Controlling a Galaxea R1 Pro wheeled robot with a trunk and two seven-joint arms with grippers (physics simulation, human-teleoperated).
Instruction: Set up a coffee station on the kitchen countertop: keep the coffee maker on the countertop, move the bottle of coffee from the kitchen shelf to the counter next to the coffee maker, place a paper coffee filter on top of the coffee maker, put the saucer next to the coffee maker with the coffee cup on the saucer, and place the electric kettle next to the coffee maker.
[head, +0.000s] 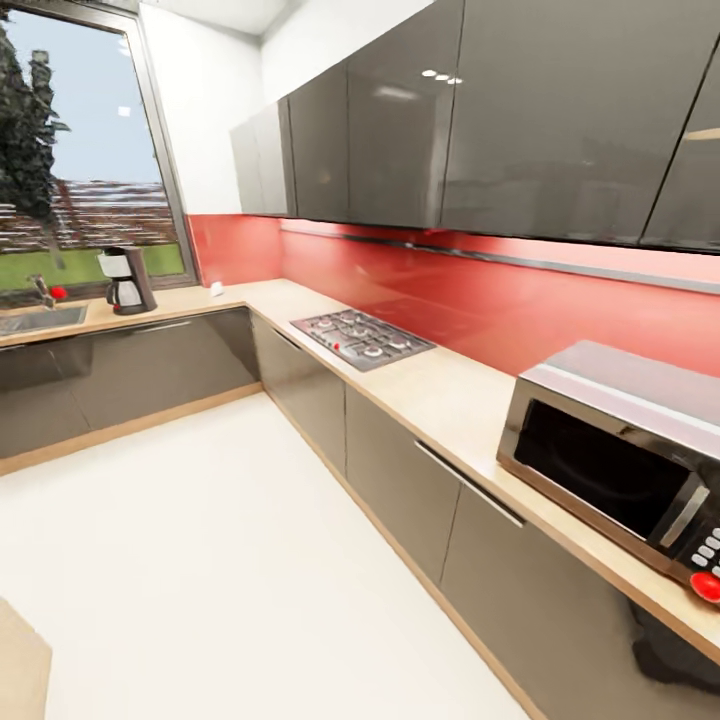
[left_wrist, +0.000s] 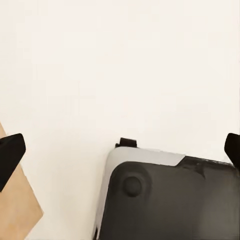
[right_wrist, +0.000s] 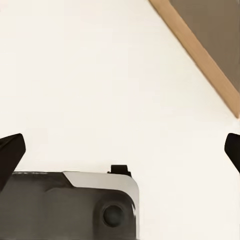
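Left wrist view: my left pincer (left_wrist: 120, 150) hangs over the pale floor (left_wrist: 120, 60) with its two dark fingertips (left_wrist: 10, 152) spread wide and nothing between them, above the dark, grey-edged corner of my own base (left_wrist: 170, 200). My right pincer (right_wrist: 120, 147) is the same, fingers far apart and empty, with a wood-look plinth (right_wrist: 200, 55) crossing the floor ahead of it.

From my head, nearest along the kitchen countertop (head: 450, 400) sits a silver microwave (head: 620, 450) (its red button at the lower corner). Beyond the microwave is the gas hob (head: 362, 338), set into the same worktop. Farther than the hob, past the corner and under the window (head: 80, 160), stands the coffee maker (head: 127, 281), with the grey sink (head: 40, 320) just beside it and a small white object (head: 216, 289) between it and the corner.
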